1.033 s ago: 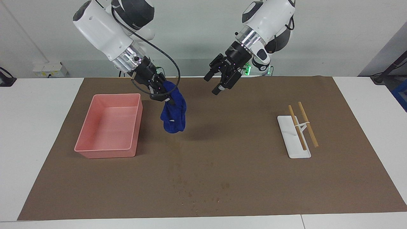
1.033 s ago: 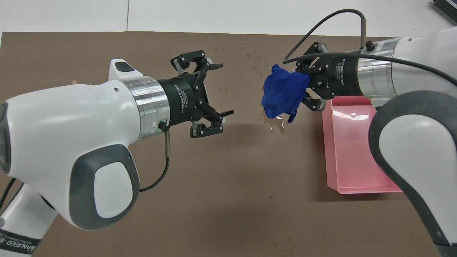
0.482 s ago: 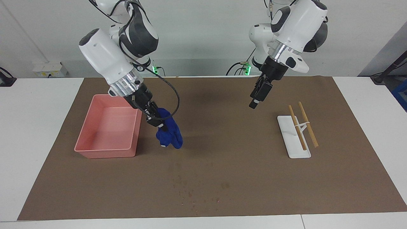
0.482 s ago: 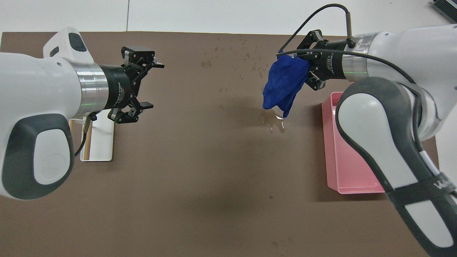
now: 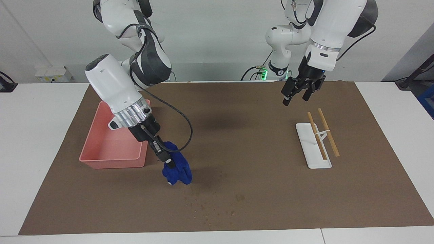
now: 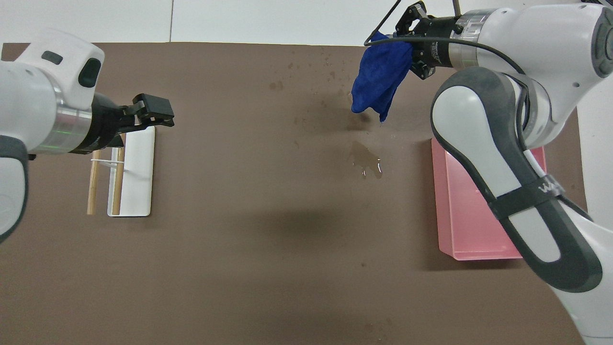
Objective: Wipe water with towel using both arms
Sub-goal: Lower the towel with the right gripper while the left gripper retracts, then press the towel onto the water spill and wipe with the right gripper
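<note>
- The towel (image 5: 176, 169) is clamped in the right gripper (image 5: 165, 158), bunched and hanging from the fingertips, presumably so its loose lower end can be dragged over wet spots.
- The towel's bottom edge is seen low over the mat (image 5: 257, 189), just beside the tray's corner farthest from the robots; whether it touches the mat cannot be told.
- The water (image 5: 203, 203) is scattered as faint dark specks on the mat, farther from the robots than the towel and near it; the towel is judged to be positioned for a pass over them.
- A glossier puddle (image 6: 366, 163) is seen in the overhead view, between the tray and the mat's middle, nearer to the robots than the towel.
- The pink tray (image 5: 101, 149) is left at the right arm's end of the table; nothing is seen in it.
- The left gripper (image 5: 298, 93) is held with fingers apart and nothing in it, up in the air over the mat by the rack (image 5: 313, 149); this arm is judged to be waiting clear of the wipe.
- The rack with two sticks (image 5: 323, 132) is set at the left arm's end, well apart from the water.
- Wiping is judged not yet done: spots are visible.
</note>
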Motion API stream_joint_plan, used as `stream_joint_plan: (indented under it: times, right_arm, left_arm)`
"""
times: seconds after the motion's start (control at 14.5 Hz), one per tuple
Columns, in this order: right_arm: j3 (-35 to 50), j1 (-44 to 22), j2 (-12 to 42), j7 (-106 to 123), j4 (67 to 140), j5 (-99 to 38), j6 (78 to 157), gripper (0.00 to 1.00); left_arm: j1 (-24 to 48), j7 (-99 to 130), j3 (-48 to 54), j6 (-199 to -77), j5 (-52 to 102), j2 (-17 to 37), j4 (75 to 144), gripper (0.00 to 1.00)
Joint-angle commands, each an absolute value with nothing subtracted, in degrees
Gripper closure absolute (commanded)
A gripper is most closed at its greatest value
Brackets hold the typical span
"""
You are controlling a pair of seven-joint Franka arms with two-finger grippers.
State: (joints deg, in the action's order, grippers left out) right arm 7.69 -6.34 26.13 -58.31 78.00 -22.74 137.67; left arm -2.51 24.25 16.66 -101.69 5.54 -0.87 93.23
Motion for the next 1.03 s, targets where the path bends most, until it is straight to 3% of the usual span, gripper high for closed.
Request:
stream_joint_plan:
  times: [0.0,0.14,0.34,0.96]
  right_arm:
    - [8.26,-6.24,30.31,-52.49,73.75,-21.45,141.49,1.00]
    - [8.26,-6.50,32.95,-51.24,71.20,-21.45,142.99,1.00]
    - [8.26,-7.90,32.52,-51.15,73.72,-22.50,145.46,1.00]
    - [8.26,-8.70,19.69,-51.68,101.85,-22.76,143.45,1.00]
  left_arm:
    - [4.62,10.93,4.81,-93.98,4.31,0.26,89.92,0.00]
    - [4.58,4.60,2.55,-87.40,4.31,0.35,87.64,0.00]
    - [1.06,2.37,4.21,-80.52,4.13,0.53,83.59,0.00]
    - [-2.11,2.46,8.53,-81.56,2.72,-2.64,89.30,0.00]
